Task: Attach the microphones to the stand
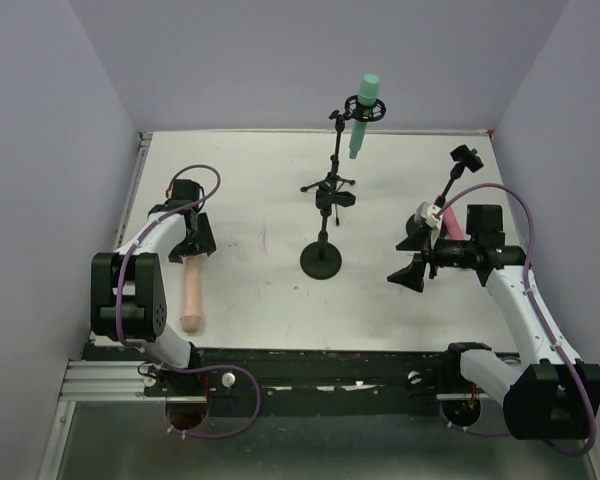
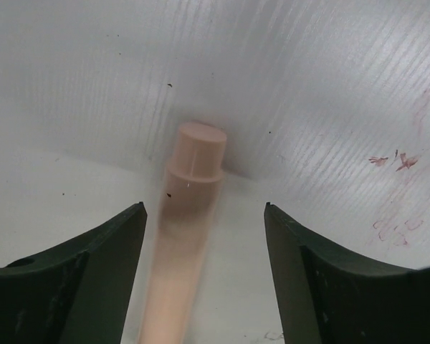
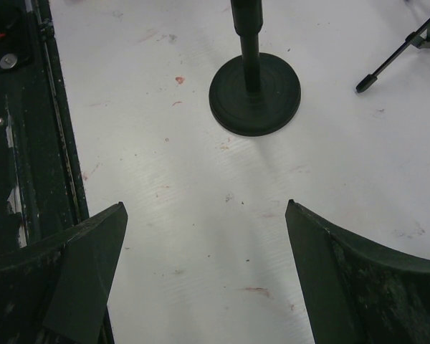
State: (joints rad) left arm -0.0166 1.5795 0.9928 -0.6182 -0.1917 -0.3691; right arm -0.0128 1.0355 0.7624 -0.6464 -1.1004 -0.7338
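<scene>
While the left gripper straddles the beige-peach microphone with jaws spread and clear of it, close squarely across the smooth round plastic barrel so it cannot roll. It lies at nine o'clock from the disc-based stand. The mint green microphone sits clipped at twelve and the pink microphone at three, beside the right gripper, which is spread wide and empty.

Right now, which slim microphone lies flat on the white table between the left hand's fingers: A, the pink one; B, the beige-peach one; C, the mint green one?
B: the left wrist view shows the slim beige-peach microphone lying on the white table between the fingers of the open left hand, with a gap on both sides.
</scene>
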